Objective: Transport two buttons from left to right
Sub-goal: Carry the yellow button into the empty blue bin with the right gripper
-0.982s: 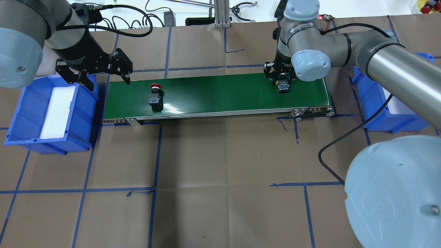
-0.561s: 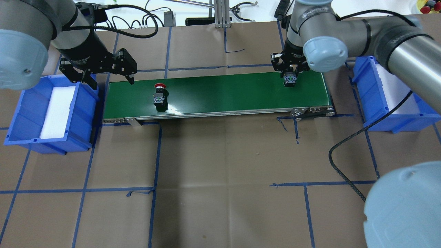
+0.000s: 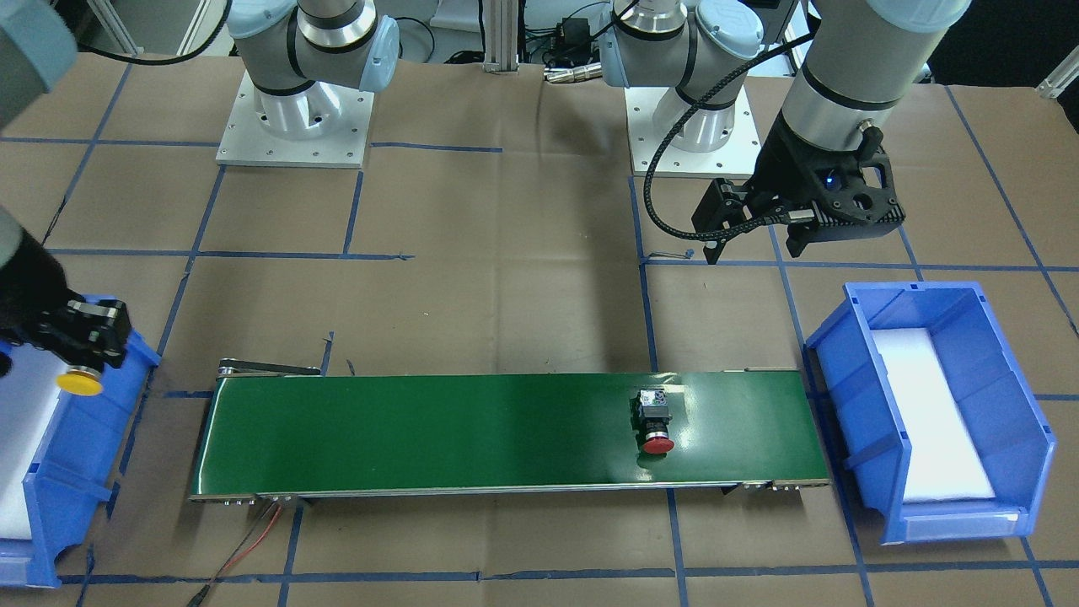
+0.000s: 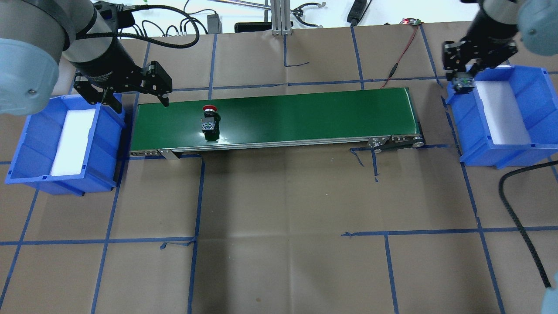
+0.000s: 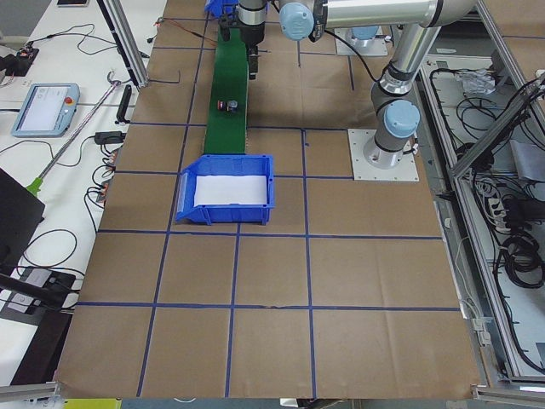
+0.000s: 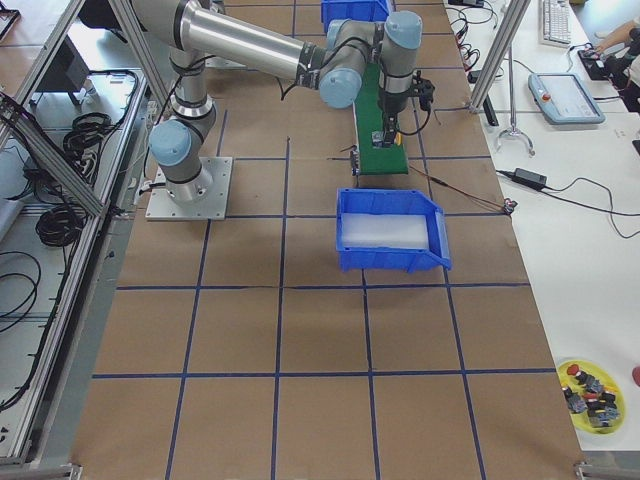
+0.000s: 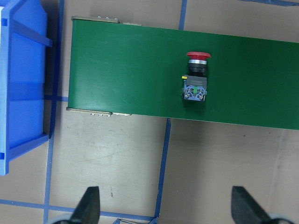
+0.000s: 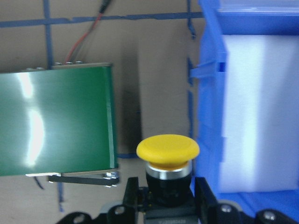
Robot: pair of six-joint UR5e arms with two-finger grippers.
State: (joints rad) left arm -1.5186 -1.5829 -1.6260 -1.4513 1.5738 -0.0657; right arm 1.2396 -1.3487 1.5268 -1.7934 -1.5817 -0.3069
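The red button (image 4: 210, 120) lies on its side on the green conveyor belt (image 4: 305, 115), near the belt's left end; it also shows in the front view (image 3: 654, 421) and the left wrist view (image 7: 196, 77). My left gripper (image 4: 137, 102) is open and empty, above the belt's left end and the corner of the left bin. My right gripper (image 4: 463, 80) is shut on the yellow button (image 8: 168, 156), cap pointing away from the wrist. It holds the button in the air over the near-belt edge of the right blue bin (image 4: 501, 155). The yellow cap shows in the front view (image 3: 80, 381).
The left blue bin (image 4: 26, 148) with a white foam pad stands beside the belt's left end. The right bin also has a white foam pad (image 8: 261, 112). Brown paper with blue tape lines covers the table. A red wire runs from the belt's far right corner.
My right gripper has carried the yellow button from the belt's right end to the right bin's edge. The red button has moved a little to the right on the belt. The left gripper has hardly moved.
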